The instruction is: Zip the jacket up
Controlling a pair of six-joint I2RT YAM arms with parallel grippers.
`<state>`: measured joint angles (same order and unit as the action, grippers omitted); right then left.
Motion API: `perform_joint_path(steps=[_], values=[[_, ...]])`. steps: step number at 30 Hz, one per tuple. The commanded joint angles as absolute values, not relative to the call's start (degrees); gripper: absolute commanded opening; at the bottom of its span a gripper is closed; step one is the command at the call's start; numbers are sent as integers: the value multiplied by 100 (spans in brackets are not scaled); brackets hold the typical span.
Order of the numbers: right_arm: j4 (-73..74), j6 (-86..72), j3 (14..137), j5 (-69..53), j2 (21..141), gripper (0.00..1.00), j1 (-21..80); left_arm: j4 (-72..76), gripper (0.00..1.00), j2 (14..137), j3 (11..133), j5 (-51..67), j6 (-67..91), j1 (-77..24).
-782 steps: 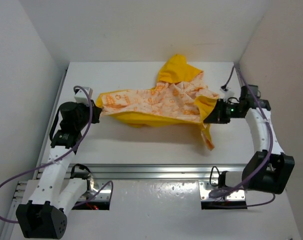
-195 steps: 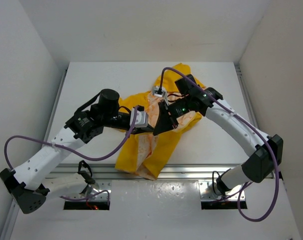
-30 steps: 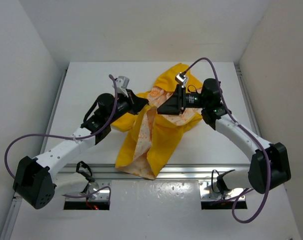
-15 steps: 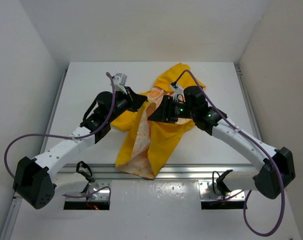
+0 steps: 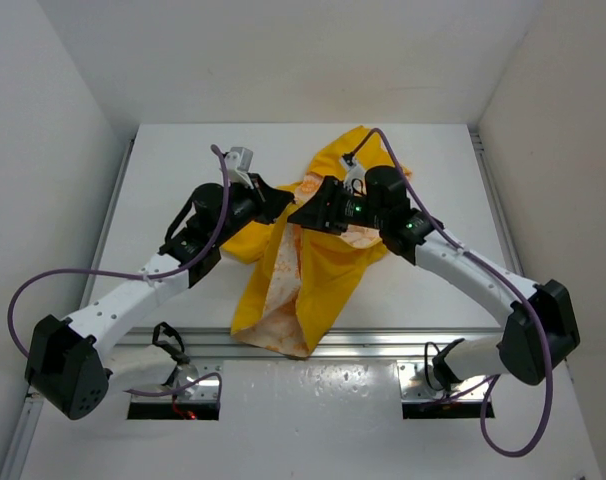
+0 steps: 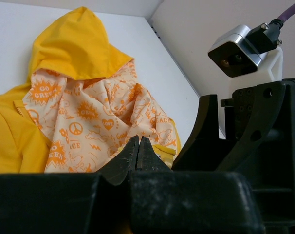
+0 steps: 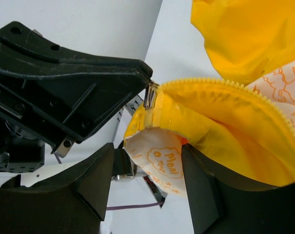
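The left claw [image 6: 138, 144] is pinching shut on the raised front edge of the jacket [image 5: 318, 270], its closed tips sitting right at the metal slider [image 7: 150, 96]. Whether they are nipping the slider itself or only the cloth beside it cannot be told. The right claw [image 7: 147, 152] is standing open, facing the left one nearly tip to tip, with the folded corner of yellow shell and printed lining hanging between its fingers [image 7: 96, 187], just below the slider, not clamped. From that corner the zip teeth [image 7: 220, 83] are running off to the right claw's right side, and the rest of the garment is lying under and behind both claws on the table [image 5: 183, 160]. Its long axis is running from the hood [image 5: 358, 145] beyond the claws back to the hem at the near edge. The left claw is the nearer one to the slider. Both arms are reaching forward and inward, the left stretched on a long diagonal, the right bent with its elbow out wide, wrists converging over the jacket's collar end. The coming move is probably turning on that small offset between corner and slider.
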<state>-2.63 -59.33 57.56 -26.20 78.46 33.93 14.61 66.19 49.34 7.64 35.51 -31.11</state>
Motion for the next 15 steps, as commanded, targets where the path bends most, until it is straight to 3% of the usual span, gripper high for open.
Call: perform_joint_path(steps=[1,8,15], values=[[-756,-6065,5959,-2672,7936,58,3454,1652,0,6425,5063,712,3647,-3085],[-677,-5994,6082,-2540,8095,55,3524,1600,0,6425,5063,650,3454,-3260],[-835,-6038,6108,-2505,8182,38,3604,1547,0,6425,5063,492,3278,-3375]])
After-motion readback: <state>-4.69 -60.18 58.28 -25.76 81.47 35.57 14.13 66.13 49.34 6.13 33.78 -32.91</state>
